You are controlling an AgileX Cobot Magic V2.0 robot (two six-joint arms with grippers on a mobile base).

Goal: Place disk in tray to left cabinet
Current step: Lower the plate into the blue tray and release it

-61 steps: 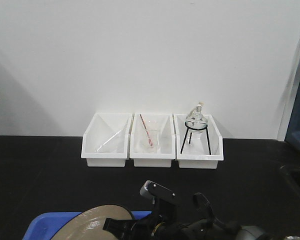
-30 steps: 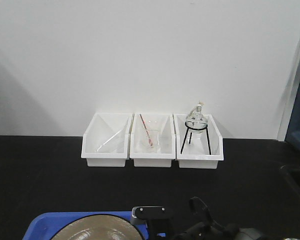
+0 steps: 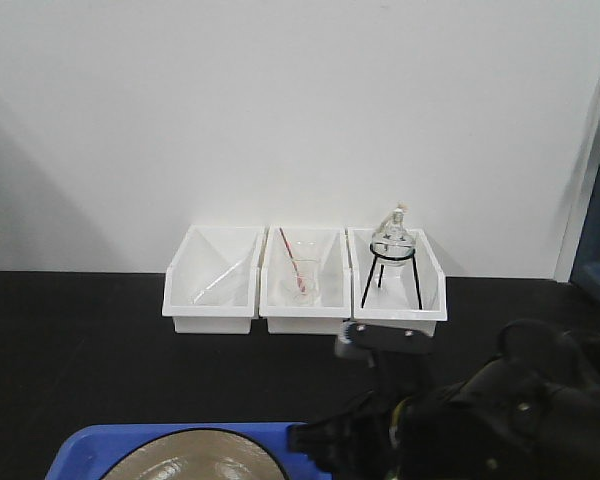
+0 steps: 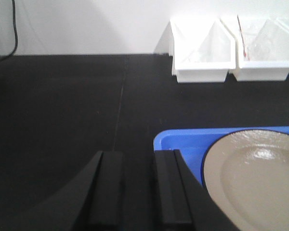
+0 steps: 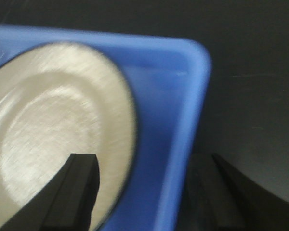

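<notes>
Lower centre: right tool [image 5: 143, 163], spread wide, is straddling the rim of the tray [image 5: 198, 86] beside the disk [image 5: 53, 110]; pinch squarely, lifting level.

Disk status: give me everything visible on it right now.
The disk is a round, shallow tan plate with a thin dark rim, a glossy, glazed-looking surface and a faint inner ring around a flat centre. It lies flat, face up, inside the blue tray, filling most of its width. The right gripper is open, one finger over the disk's edge and the other outside the tray wall; contact cannot be told. Nothing shows on the visible part.
</notes>
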